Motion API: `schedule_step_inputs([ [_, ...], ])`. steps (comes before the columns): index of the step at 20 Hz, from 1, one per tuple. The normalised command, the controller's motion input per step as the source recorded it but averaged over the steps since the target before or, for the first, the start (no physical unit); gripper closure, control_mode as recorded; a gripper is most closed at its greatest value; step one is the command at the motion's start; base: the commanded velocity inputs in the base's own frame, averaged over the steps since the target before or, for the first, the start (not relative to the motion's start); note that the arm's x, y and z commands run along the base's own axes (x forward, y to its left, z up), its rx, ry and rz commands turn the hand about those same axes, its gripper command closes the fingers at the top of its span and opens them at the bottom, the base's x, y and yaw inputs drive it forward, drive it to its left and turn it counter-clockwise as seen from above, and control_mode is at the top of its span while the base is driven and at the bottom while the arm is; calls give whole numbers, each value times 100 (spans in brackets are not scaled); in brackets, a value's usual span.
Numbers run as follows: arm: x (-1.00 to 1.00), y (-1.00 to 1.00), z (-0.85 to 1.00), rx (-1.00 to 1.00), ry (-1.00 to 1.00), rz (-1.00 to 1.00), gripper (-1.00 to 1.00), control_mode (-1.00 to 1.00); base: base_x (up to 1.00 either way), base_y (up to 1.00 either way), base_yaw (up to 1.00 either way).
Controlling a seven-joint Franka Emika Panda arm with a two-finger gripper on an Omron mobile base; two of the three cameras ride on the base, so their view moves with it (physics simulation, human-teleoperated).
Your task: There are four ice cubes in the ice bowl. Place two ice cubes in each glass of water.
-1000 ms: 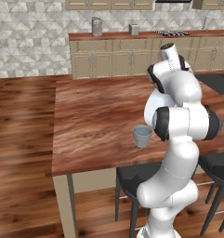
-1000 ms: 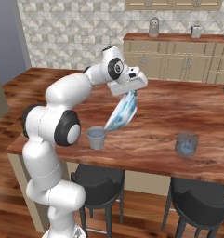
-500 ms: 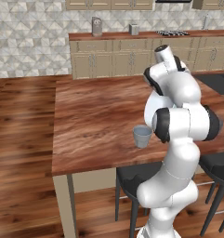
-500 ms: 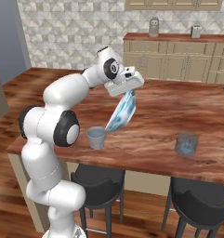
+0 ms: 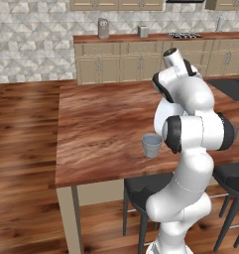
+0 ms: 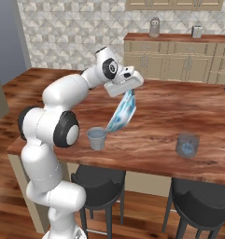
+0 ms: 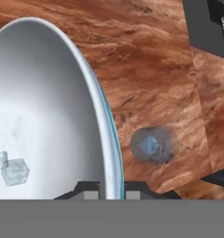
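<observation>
Pinched tight on the rim of the ice bowl (image 6: 122, 113), the pincer (image 6: 128, 89) holds it tipped steeply on edge, hanging down from the hand above the tabletop (image 6: 156, 121). From the right base view the bowl's lower edge comes down just above and beside the near-left glass of water (image 6: 96, 138), which stands upright close to the tabletop's near edge. Whether the bowl's lip touches that glass I cannot tell.

In the hand view the bowl's (image 7: 48, 116) pale, glossy inside fills the left side, with its rim running between the two dark finger tips at the bottom. Two ice cubes (image 7: 9, 168) lie touching one another against the inside wall of the bowl, low on the left.

Further right on the tabletop, well apart from the first, stands the second glass of water (image 6: 187, 145), also upright; in the hand view that glass (image 7: 154, 144) shows a pale blue cube inside it.

From the left base view the arm hides part of the bowl, and the near glass (image 5: 151, 145) sits just beside the arm's elbow.

Dark stools (image 6: 97, 179) stand under the tabletop's near edge.
</observation>
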Motion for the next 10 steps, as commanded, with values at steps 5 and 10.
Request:
schedule_step_inputs([
  [5, 0, 10, 0, -1, 0, 0, 100, -100, 0, 0, 0],
  [10, 0, 15, 0, -1, 0, 0, 100, -100, 0, 0, 0],
])
